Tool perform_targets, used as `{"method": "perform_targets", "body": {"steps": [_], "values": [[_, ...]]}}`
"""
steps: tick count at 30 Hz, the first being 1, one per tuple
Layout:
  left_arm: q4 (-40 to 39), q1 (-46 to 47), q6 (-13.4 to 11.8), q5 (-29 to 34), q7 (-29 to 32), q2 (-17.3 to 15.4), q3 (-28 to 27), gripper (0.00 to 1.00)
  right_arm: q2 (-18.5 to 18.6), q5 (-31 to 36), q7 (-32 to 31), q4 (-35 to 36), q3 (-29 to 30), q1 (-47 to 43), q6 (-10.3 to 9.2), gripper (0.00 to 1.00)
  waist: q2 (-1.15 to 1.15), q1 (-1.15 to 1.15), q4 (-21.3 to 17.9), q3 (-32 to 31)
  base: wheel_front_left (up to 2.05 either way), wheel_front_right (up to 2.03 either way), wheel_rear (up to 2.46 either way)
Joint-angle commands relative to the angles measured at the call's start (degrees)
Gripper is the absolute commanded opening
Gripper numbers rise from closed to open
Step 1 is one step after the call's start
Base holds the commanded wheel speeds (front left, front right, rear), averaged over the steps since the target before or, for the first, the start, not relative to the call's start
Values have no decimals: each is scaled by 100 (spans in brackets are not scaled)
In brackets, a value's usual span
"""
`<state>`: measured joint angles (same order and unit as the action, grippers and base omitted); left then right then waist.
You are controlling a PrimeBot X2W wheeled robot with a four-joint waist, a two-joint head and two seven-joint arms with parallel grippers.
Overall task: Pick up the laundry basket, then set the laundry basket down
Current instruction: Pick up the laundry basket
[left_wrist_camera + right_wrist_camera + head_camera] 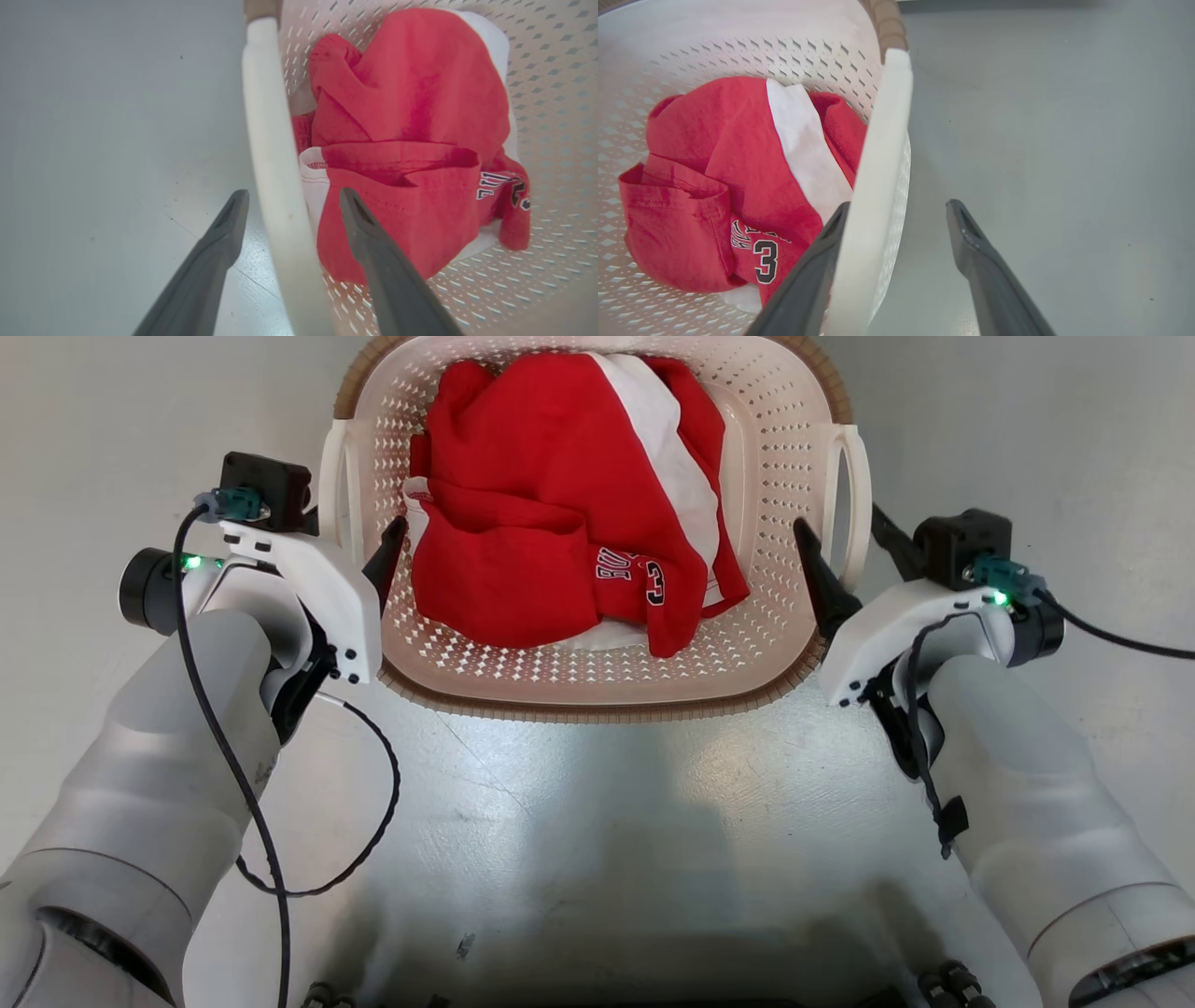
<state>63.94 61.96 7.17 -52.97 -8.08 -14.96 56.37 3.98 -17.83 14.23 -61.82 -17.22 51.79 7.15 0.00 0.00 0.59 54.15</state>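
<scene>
A cream perforated laundry basket (775, 457) with a brown woven rim sits on the grey floor (597, 821), between the robot's two arms. The left tool (359, 537) is spread wide, and its two dark fingers straddle the basket's white left loop handle (336, 485). One finger is inside the basket and the other outside, with a gap on each side of the handle in the left wrist view. The right tool (845, 527) is also spread across the right loop handle (854, 495). Its inner finger (817, 261) lies right against the handle and its outer finger (976, 261) stands clear of it. Between the two tools, inside the basket, lies a crumpled red and white jersey (523, 523) showing a number 3.
</scene>
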Motion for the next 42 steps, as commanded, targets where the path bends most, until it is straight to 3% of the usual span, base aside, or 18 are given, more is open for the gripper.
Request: {"method": "perform_targets", "body": {"steps": [1,18,19,20,21,22,33,42], "values": [[-12,81,32,-38,-12,-236,-58,100,-110,-84,77,34,-131,-126,34,100,0,0,8,-6,0,0,0],[47,118,32,-383,-83,-250,336,100,-110,-451,77,-195,-559,41,34,100,0,0,8,-40,0,0,0],[46,129,32,-395,-100,-256,359,92,-110,-461,77,-197,-566,43,34,95,0,0,6,-40,0,0,0],[43,141,32,-414,-128,-264,372,57,-110,-467,77,-198,-577,48,34,47,0,0,2,-36,0,0,0],[44,154,32,-433,-154,-272,387,36,-110,-452,77,-215,-601,61,34,14,0,0,-3,-33,0,0,0],[47,167,32,-443,-175,-281,409,0,-110,-446,77,-221,-604,77,34,0,0,0,-8,-30,0,0,0],[71,166,32,-656,-53,-268,684,0,-111,-602,70,-599,-785,192,34,0,0,0,-4,-135,0,0,0],[165,-3,32,-906,111,-219,847,0,-111,-819,-267,-772,-1226,87,34,0,0,0,13,-594,0,0,0]]}}
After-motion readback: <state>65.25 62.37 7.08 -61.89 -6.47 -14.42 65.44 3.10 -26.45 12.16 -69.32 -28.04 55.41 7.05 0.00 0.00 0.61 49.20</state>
